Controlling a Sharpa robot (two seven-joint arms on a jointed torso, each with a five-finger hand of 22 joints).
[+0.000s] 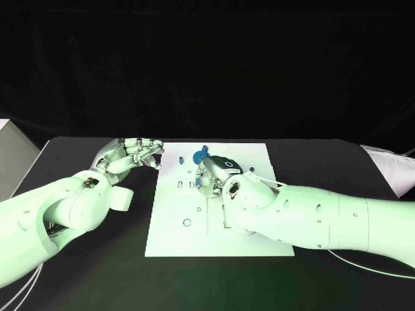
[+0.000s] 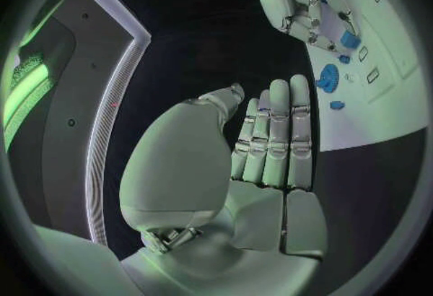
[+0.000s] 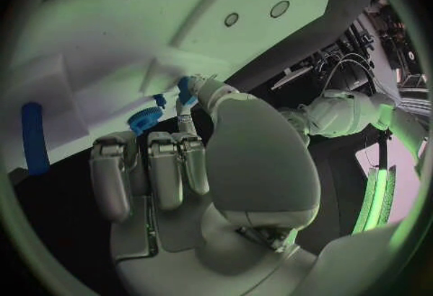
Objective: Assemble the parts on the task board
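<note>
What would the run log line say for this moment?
left hand: open, beside task board | right hand: pinching small blue part over board | blue gear: on board

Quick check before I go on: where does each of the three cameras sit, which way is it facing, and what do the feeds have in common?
Head view: on the robot's head, looking down at the task board; both arms enter, left hand beside the board, right hand over it.
Left wrist view: behind the left hand, fingers apart and empty, facing the board.
Right wrist view: behind the right hand, which pinches a small blue part at the board.
Shared: all three show the blue gear.
</note>
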